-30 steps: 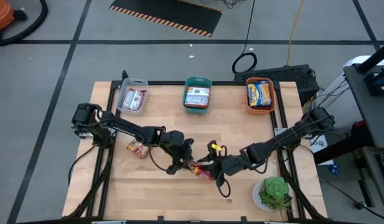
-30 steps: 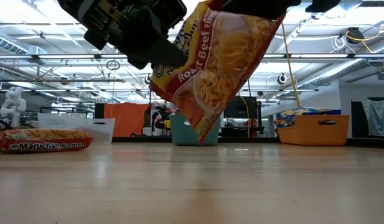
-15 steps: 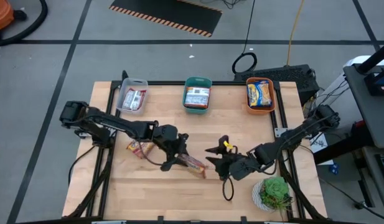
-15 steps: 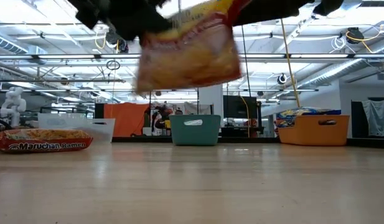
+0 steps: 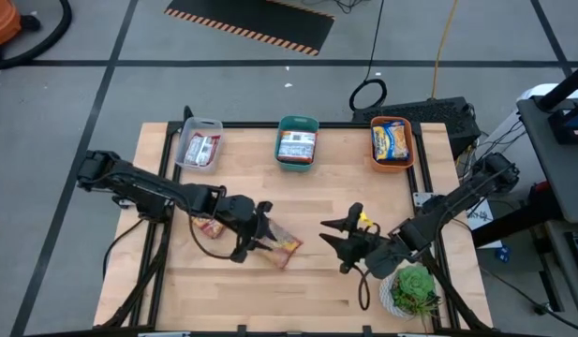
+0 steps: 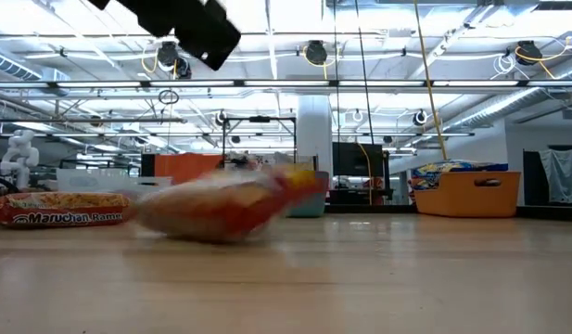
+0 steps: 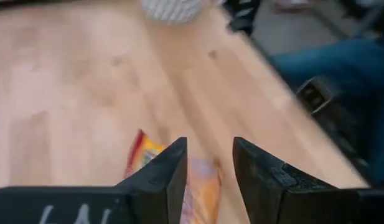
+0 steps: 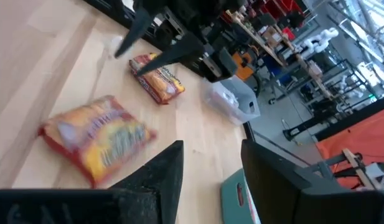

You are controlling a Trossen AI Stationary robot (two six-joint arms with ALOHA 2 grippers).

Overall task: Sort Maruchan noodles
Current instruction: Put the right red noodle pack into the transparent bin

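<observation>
Red-orange packet [image 5: 283, 247] is down flat on the table [image 5: 363, 197] now; a second ago it hung in the air between both arms, so the handover or regrasp ended in a drop or a release, hard to say which given the blur in the low view. Left gripper [image 5: 254, 236] is well above it, fingers apart, holding nothing. Right gripper [image 5: 337, 235] has backed off toward the plant [image 5: 415, 288], fingers also apart and empty. Second loose packet [image 5: 210, 226] lies near the left arm. Clear bin [image 5: 200, 147], teal bin [image 5: 297, 142] and orange bin [image 5: 392, 141] each already hold noodles. My read: this packet needs a fresh pick before binning.
</observation>
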